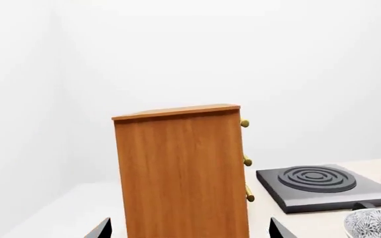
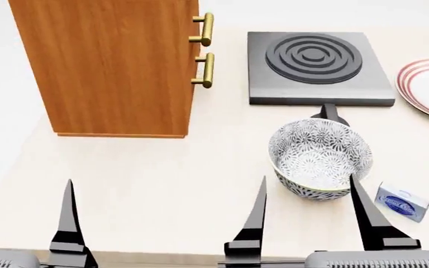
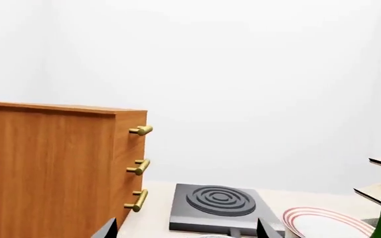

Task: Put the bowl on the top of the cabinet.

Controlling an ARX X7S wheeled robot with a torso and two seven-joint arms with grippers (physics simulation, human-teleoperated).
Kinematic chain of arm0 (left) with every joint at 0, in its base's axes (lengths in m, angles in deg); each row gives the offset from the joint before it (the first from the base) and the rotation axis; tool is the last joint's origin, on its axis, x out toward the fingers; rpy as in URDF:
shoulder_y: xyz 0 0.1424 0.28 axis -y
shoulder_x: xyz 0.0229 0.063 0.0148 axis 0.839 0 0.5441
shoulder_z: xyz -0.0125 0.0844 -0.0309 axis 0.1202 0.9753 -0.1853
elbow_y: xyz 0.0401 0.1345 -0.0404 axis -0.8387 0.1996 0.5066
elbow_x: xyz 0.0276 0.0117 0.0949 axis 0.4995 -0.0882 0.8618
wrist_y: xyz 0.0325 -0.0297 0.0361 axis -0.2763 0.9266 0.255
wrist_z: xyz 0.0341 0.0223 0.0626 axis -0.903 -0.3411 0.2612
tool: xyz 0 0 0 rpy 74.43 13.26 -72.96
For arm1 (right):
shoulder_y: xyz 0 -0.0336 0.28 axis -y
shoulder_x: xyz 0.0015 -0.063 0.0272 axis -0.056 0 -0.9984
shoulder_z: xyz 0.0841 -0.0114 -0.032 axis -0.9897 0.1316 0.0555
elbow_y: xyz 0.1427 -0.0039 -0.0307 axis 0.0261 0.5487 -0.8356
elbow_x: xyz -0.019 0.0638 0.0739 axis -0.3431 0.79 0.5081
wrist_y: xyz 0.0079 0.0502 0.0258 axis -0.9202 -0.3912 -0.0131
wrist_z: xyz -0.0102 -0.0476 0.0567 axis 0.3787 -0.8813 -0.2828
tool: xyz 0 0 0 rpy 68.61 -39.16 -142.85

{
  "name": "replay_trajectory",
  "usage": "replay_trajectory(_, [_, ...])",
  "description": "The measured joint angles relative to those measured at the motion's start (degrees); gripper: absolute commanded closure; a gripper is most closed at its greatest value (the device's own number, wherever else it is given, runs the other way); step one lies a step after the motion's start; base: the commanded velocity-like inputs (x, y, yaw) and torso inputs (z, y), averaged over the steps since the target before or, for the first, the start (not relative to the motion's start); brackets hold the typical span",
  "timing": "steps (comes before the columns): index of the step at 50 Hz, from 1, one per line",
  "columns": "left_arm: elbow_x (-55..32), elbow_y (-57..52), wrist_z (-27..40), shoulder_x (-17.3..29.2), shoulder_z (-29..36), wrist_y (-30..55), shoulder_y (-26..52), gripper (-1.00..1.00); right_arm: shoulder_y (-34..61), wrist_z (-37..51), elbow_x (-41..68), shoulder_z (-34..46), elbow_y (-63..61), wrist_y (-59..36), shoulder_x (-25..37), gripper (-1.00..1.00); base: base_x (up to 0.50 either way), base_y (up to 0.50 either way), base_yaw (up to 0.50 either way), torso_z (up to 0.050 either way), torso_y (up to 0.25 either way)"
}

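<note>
Cream tabletop (image 2: 162, 184) bears patterned ceramic bowl (image 2: 319, 158), woodgrain cabinet (image 2: 110, 67).

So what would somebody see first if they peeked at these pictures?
Probably the tall orange-brown cabinet with its brass handles, standing at the back left of the pale table. Next comes the leaf-patterned bowl, sitting near the front between the open fingers of the right gripper. Behind the bowl lies a dark grey burner with ring grooves.

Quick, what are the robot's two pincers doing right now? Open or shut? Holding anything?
Left pincer: open, holding nothing.
Right pincer: open, holding nothing; its fingers sit just in front of the bowl.
</note>
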Motion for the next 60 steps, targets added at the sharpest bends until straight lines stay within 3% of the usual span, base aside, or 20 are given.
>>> replay_trajectory(21, [-0.8, 0.4, 0.8, 0.5, 0.5, -0.3, 0.3, -1.00, 0.1, 0.4, 1.5, 0.0, 0.0, -0.3, 0.6, -1.00, 0.00, 0.48, 0.00, 0.000, 0.000])
replay_trajectory(38, [-1.5, 0.7, 1.5, 1.1, 0.5, -0.8, 0.2, -1.00, 0.1, 1.2, 1.6, 0.7, 0.0, -0.5, 1.1, -1.00, 0.00, 0.01, 0.00, 0.000, 0.000])
replay_trajectory(60, [-2.3, 1.4, 2.2, 1.5, 1.1, -1.6, 0.2, -1.00, -0.1, 1.5, 1.2, 2.5, -0.3, -0.6, 2.5, -1.00, 0.35, 0.01, 0.00, 0.000, 0.000])
